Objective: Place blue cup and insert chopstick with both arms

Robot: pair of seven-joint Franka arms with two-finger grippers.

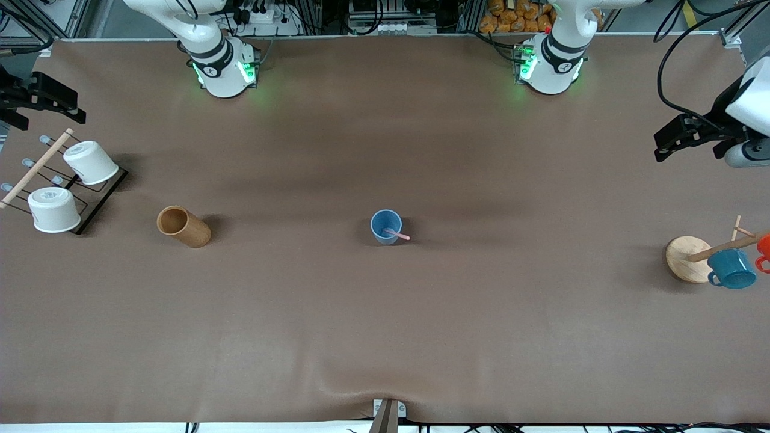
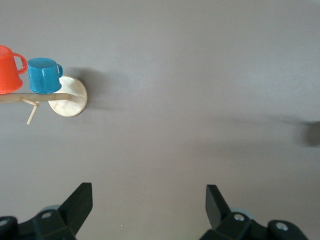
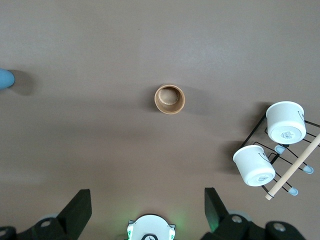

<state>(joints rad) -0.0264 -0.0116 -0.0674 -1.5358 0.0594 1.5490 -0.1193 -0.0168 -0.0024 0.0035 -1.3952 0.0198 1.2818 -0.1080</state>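
Left gripper (image 1: 662, 147) raised, right gripper (image 1: 75, 111) raised, fingers spread.

The light-blue cup (image 1: 385, 225) stands upright mid-table, the pale-pink chopstick (image 1: 397, 234) leaning inside it.

Two white arms, black joint bands, green lights glowing at each rounded base. Left arm (image 1: 556, 54): black cable looping near its wrist, white-and-grey wrist housing. Right arm (image 1: 210, 51): same build. Both grippers black, two wedge-shaped fingers, small round screws: left gripper (image 2: 147, 202), right gripper (image 3: 147, 202).
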